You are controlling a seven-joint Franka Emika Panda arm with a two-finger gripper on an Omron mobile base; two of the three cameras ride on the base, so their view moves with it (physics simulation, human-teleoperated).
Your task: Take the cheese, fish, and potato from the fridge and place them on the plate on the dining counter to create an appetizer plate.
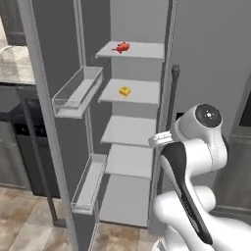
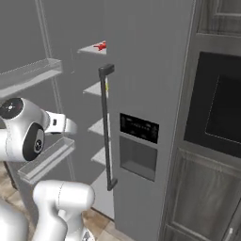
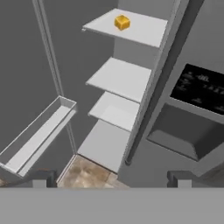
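Our pincer (image 3: pixel 109 179) stands wide and holds nothing, its tips at the bottom of the hand view. The cheese (image 3: pixel 122 22) lies at the top centre, on a fridge (image 1: pixel 128 91) shelf. We should rise and come level. Our arm is folded low, lower right.

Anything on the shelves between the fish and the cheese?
No. In the left base view the fish lies one shelf directly above the cheese; only bare shelf between them.

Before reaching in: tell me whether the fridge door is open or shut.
Open. The fridge door is swung aside, exposing shelves holding the fish and the cheese.
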